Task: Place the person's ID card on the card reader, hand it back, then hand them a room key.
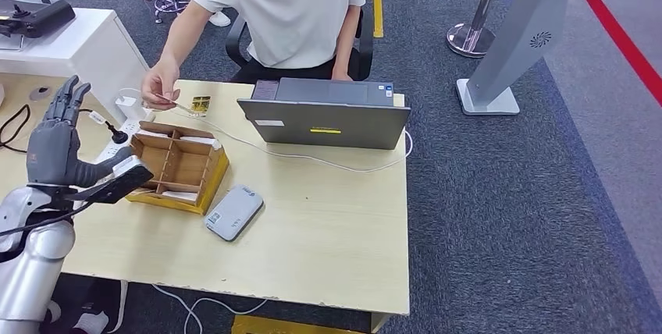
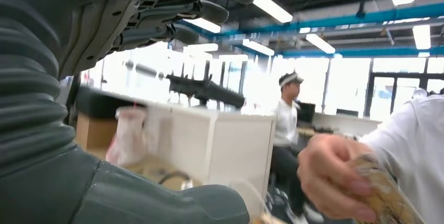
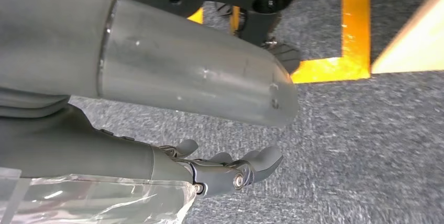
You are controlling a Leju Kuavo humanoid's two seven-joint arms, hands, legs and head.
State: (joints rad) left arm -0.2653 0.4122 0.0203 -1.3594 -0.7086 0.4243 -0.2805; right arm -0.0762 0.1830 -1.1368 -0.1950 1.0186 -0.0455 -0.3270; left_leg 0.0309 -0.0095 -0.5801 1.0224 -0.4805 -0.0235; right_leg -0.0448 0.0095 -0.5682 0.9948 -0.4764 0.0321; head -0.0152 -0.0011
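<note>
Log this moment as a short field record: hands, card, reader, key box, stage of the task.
left hand: raised over the desk's left side, fingers spread upward, holding nothing
right hand: hanging over the carpet, fingers open, holding nothing
ID card: pinched in the person's hand, held out toward the left hand
card reader: grey, flat on the desk, nothing on it
key box: divided wooden box beside the reader
laptop: in front of the person
stage: card not yet handed over

left hand (image 1: pixel 53 143) raised, fingers apart, empty | person's hand (image 1: pixel 160 84) holds card (image 1: pixel 173 102) over worktop (image 1: pixel 328 232) | card reader (image 1: pixel 233 212) beside wooden box (image 1: pixel 178 167) | laptop (image 1: pixel 326 114) behind
</note>
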